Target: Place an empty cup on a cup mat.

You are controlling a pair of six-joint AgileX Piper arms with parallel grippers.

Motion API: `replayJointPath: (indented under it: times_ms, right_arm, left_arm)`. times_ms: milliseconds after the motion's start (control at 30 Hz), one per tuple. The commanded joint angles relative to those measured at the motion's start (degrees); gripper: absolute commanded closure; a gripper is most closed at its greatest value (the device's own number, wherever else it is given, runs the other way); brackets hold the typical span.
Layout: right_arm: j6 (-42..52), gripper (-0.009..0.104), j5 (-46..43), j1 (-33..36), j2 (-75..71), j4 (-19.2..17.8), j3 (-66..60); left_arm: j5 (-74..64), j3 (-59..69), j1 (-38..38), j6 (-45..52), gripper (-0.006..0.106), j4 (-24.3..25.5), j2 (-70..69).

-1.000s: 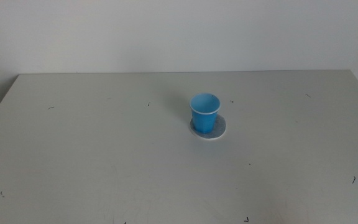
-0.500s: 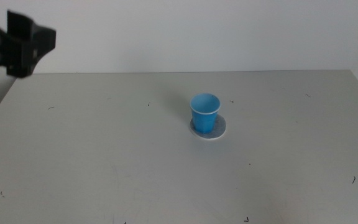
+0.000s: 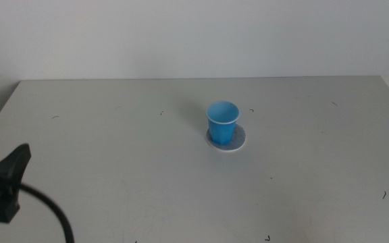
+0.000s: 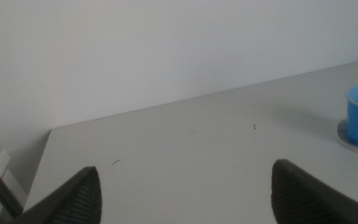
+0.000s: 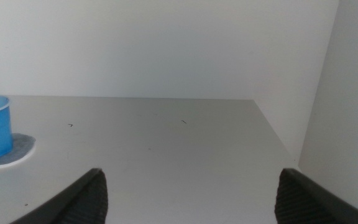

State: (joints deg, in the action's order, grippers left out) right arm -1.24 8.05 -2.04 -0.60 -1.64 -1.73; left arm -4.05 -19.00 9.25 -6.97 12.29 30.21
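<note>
The left claw [image 3: 5, 177] has dropped to well above the tabletop's [image 3: 113, 175] near-left corner, down from high at the far left half a second ago; its jaws stand wide apart and empty. The right claw [image 5: 185, 205] waits off to the side, spread open too. The cup [image 3: 222, 122] stands upright on the cup mat [image 3: 238, 140], unmoved, well apart from both. The placement looks finished.

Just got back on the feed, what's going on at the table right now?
Nothing is being handled. The cup stands upright on the cup mat, toward its left side, near the middle of the table. The left pincer is open and empty, far from the cup, with part of that arm showing at the middle view's lower left. The right pincer is open and empty too, out of the middle view.
</note>
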Motion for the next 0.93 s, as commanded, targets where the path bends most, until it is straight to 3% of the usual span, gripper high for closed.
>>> replayJointPath:
  times_ms: [0, 333, 633, 900]
  right_arm:
    - [0.29, 0.001, -4.28, 0.03, -1.49, -0.79, 0.48]
    - [0.29, 0.001, -4.28, 0.03, -1.49, -0.79, 0.48]
    - [0.29, 0.001, -4.28, 0.03, -1.49, -0.79, 0.48]
    - [0.29, 0.001, -4.28, 0.03, -1.49, -0.79, 0.48]
  left_arm:
    - [9.97, 4.46, -1.2, -0.73, -0.004, 0.06, -4.11]
    - [10.87, 20.74, -5.89, -3.95, -0.004, -1.1, -20.99]
    - [-1.17, 20.39, -8.41, -3.64, -0.004, -1.12, -31.46]
    - [-1.56, 20.39, -9.22, -3.64, -0.004, -1.12, -31.74]
